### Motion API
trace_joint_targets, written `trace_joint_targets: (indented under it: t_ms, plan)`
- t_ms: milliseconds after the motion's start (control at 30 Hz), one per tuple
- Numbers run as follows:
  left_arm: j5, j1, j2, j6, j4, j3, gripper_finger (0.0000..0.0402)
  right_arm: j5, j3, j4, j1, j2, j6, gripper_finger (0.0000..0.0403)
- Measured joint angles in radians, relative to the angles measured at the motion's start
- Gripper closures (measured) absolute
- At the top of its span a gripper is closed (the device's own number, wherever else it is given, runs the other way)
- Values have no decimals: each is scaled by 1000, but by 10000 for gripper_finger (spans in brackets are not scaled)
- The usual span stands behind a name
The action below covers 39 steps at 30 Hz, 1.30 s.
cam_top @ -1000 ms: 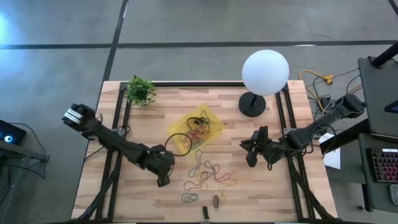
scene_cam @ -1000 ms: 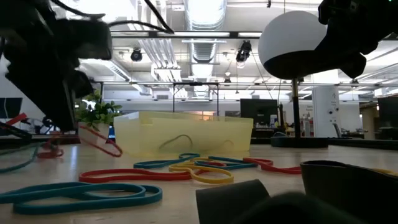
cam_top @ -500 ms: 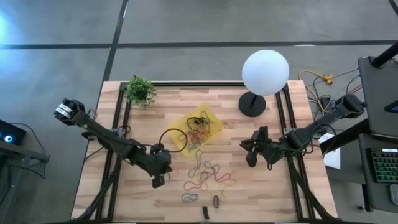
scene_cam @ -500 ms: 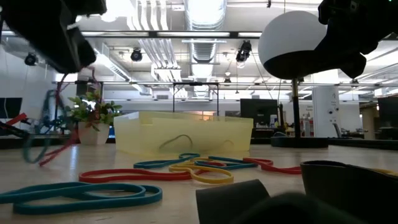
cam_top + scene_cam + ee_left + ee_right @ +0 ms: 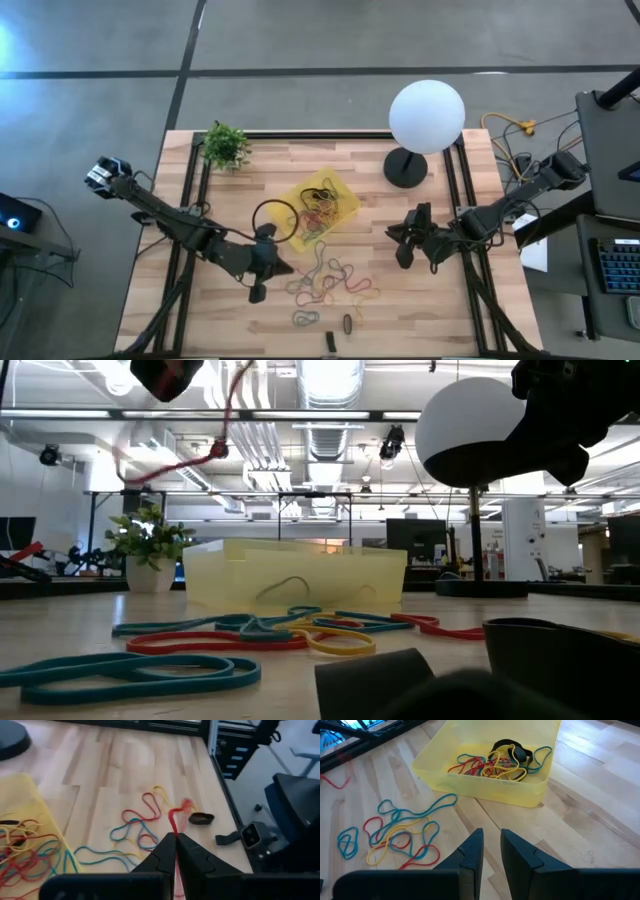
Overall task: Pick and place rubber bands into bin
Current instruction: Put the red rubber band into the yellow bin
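The yellow bin sits mid-table with several coloured rubber bands inside. More loose bands lie on the wood in front of it, nearer the table's near edge. A big black cable loop arches by the bin's left corner, on my left arm. My left gripper is raised above the table, left of the loose pile, shut on a red band. My right gripper waits nearly shut on the bin's right, above the wood. My left gripper pinches the red band between its two fingers at one stretch of the loop. The rest of the band sticks out past the fingertips. The band is lifted clear of the table and hangs slack below the gripper.
A white globe lamp on a black round base stands at the far right. A small potted plant is at the far left corner. Two small dark oblong pieces lie near the near edge. Black rails run along both sides.
My left gripper has risen from the table top with the red band, which first trailed on the wood and now hangs clear. A teal band came up with it for a moment and has dropped back onto the table. The right arm kept still.
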State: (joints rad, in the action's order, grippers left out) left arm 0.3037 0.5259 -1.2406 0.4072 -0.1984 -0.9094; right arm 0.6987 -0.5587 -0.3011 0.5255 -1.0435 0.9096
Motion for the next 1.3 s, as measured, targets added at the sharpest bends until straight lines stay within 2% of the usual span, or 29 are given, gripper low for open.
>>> trace_joint_targets:
  t_ms: [133, 333, 700, 900, 1233, 1300]
  plan:
    - [52, 0, 0, -6, -3, 4, 401, 0, 0, 0, 0, 0, 0, 346]
    - [220, -28, 0, -57, -1, 4, 401, 0, 0, 0, 0, 0, 0, 346]
    - [378, -236, 0, -100, 8, 32, 402, 1, 0, 1, 0, 0, 0, 346]
    - [385, -317, -27, -99, 6, 54, 402, 1, 0, 2, 0, 0, 6, 346]
    - [360, -325, -142, -78, 39, 52, 401, 9, 0, 5, 0, 0, 27, 346]
    - [323, -329, -167, -74, 38, 52, 401, 9, 0, 6, 0, 0, 27, 346]
